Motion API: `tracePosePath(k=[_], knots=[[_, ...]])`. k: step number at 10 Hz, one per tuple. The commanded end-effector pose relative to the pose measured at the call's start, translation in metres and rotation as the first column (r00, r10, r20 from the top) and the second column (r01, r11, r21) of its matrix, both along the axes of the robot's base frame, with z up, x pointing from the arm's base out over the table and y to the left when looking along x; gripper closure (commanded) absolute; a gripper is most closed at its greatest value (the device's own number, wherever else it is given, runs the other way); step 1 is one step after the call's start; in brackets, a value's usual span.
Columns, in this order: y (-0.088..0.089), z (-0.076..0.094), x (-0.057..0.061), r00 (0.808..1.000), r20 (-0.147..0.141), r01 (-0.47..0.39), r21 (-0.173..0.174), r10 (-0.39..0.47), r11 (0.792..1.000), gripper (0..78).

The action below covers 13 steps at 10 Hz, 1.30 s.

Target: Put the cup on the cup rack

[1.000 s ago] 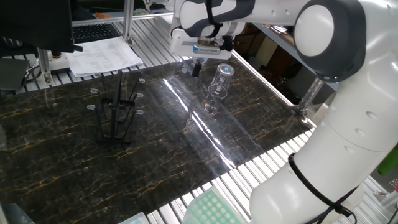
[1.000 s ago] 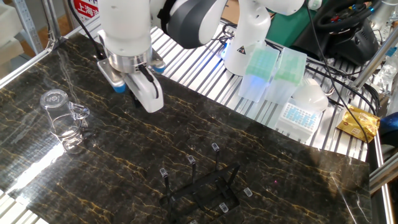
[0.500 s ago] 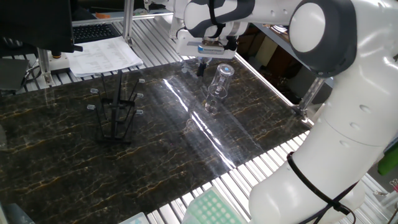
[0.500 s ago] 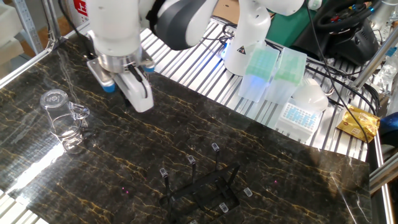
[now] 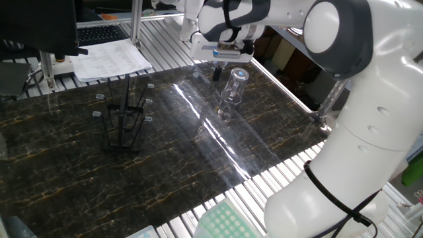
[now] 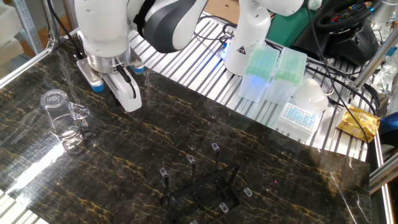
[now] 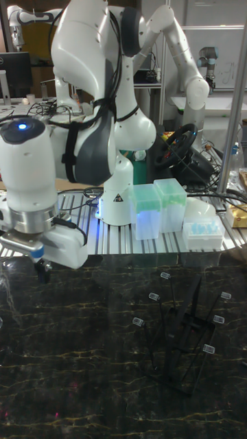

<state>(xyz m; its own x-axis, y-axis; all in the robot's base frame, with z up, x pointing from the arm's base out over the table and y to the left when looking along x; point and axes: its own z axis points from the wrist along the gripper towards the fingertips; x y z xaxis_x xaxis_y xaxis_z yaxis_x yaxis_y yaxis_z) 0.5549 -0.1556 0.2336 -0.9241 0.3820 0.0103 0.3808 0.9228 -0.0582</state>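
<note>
The cup (image 5: 232,91) is a clear glass standing upside down on the dark marble table, also seen as the cup (image 6: 63,122) at the left. My gripper (image 5: 217,71) hovers just behind it, well above the table, and is shut with nothing between its fingers. In the other fixed view the gripper (image 6: 127,98) is to the right of the cup, apart from it. The cup rack (image 5: 124,120), a black wire stand with pale-tipped prongs, stands far off; the cup rack (image 6: 200,185) and cup rack (image 7: 184,330) carry nothing. The tall view shows the gripper (image 7: 41,269) at the left, the cup out of view.
Papers (image 5: 111,59) and a keyboard lie on the slatted bench behind the table. Green and white tip boxes (image 6: 273,71) and the robot base (image 6: 245,37) stand beyond the far edge. A metal post (image 5: 46,69) rises near the table's back corner.
My gripper has moved sideways toward the cup, closing much of the gap. The cup and the rack have not moved.
</note>
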Motion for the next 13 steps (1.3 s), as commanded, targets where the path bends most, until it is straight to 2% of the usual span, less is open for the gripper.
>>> tracePosePath(k=[1,4,6,8,9,10,13], knots=[[-0.021,-0.016,0.020,0.998,0.060,0.021,-0.071,-0.017,0.997,77.6],[-0.034,-0.025,0.021,0.998,0.060,0.026,-0.071,-0.022,0.997,77.6],[-0.041,-0.035,0.021,0.997,0.073,0.018,-0.072,-0.013,0.997,77.6],[-0.042,-0.036,0.022,0.997,0.083,0.015,-0.072,-0.009,0.997,77.6],[-0.042,-0.036,0.022,0.996,0.089,0.015,-0.051,-0.010,0.999,77.6],[-0.042,-0.036,0.022,0.996,0.086,0.039,-0.022,-0.037,0.999,77.6],[-0.042,-0.036,0.022,0.991,0.036,0.131,-0.030,-0.130,0.991,77.6]])
